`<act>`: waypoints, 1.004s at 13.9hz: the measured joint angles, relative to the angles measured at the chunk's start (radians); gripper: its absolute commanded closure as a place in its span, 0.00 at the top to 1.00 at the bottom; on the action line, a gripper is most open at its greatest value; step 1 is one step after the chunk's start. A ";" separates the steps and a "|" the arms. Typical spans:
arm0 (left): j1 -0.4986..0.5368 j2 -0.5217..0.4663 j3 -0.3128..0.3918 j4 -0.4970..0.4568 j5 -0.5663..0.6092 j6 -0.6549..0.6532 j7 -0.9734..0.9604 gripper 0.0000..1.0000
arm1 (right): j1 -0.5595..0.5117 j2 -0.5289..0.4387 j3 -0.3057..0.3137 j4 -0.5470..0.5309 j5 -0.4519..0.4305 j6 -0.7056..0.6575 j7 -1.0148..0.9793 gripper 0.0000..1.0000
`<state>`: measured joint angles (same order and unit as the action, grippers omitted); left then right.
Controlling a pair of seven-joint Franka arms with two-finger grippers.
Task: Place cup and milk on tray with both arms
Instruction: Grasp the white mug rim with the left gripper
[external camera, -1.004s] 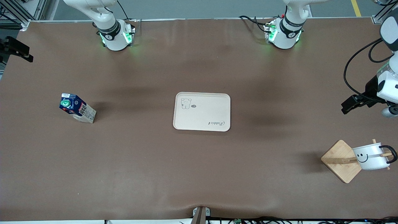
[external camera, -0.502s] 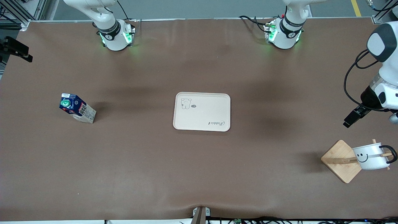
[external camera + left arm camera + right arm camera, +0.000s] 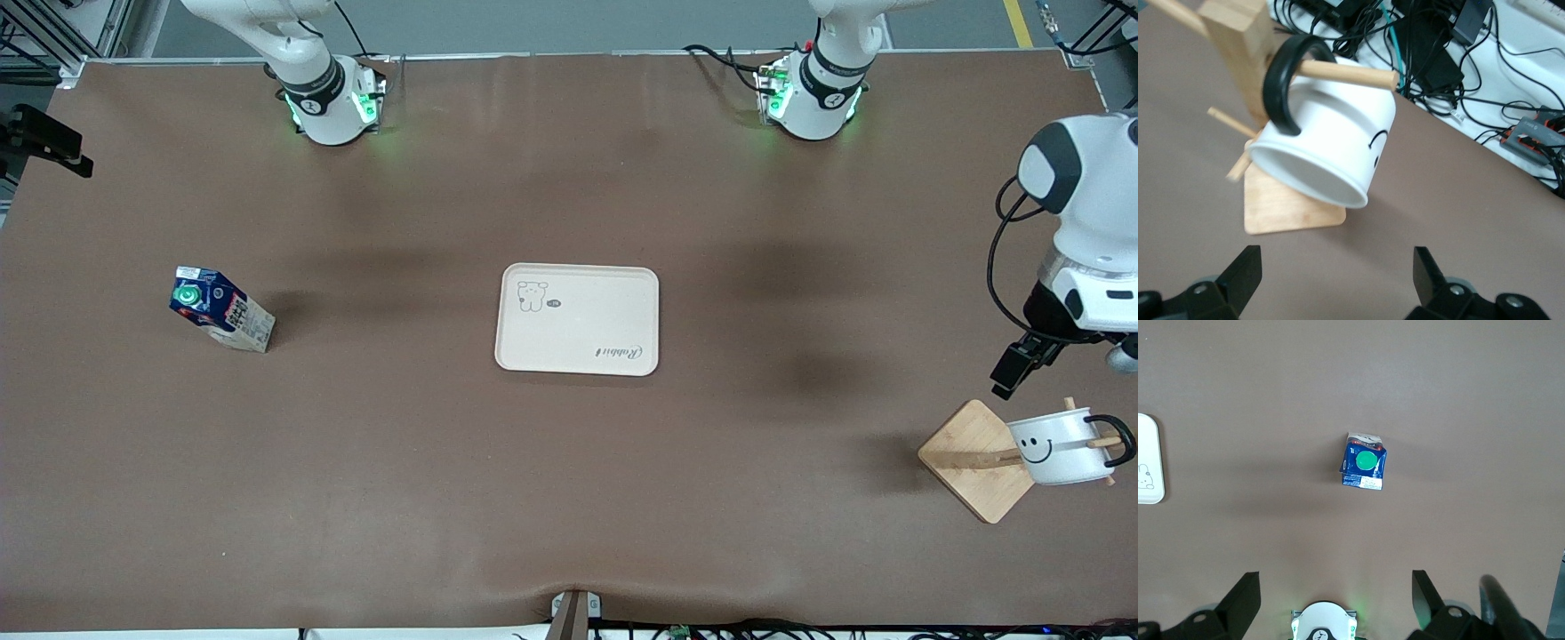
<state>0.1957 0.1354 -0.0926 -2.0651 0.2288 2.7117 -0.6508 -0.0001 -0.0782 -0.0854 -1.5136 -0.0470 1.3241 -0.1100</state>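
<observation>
The cup (image 3: 1062, 446) hangs by its black handle on a peg of a wooden stand (image 3: 973, 458), tipped on its side, at the left arm's end of the table. My left gripper (image 3: 1018, 372) hovers beside the stand, open and apart from the cup (image 3: 1331, 140); its fingers (image 3: 1248, 263) hold nothing. The milk (image 3: 218, 309) stands upright at the right arm's end. High over it is my right gripper (image 3: 1336, 577), open and empty, looking down on the green cap (image 3: 1366, 461). The tray (image 3: 576, 318) lies empty mid-table.
Both arm bases (image 3: 333, 102) (image 3: 813, 98) glow green along the edge farthest from the front camera. The stand's square base (image 3: 1288, 207) rests near the table edge, where black cables (image 3: 1458, 53) lie off the table. Brown tabletop stretches between tray and each object.
My left arm has swung down and its gripper has come closer to the cup and stand. Both grippers have stayed open. Cup, milk and tray have not moved.
</observation>
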 measured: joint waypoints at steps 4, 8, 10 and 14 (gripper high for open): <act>0.000 0.078 -0.001 0.001 0.020 0.156 0.000 0.98 | -0.003 0.002 0.000 0.000 0.000 0.000 0.000 1.00; 0.005 0.096 -0.001 0.011 0.137 0.197 -0.003 0.91 | -0.005 0.003 0.000 0.000 0.000 0.000 0.000 1.00; 0.011 0.104 -0.001 0.016 0.159 0.209 -0.003 0.90 | -0.005 0.003 0.000 0.000 0.000 0.000 0.000 1.00; 0.014 0.123 0.000 0.025 0.168 0.225 -0.003 0.82 | -0.005 0.003 0.002 0.000 0.001 0.001 0.000 1.00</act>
<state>0.2100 0.2581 -0.0930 -2.0405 0.3970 2.9368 -0.6533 -0.0048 -0.0754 -0.0836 -1.5136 -0.0461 1.3247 -0.1101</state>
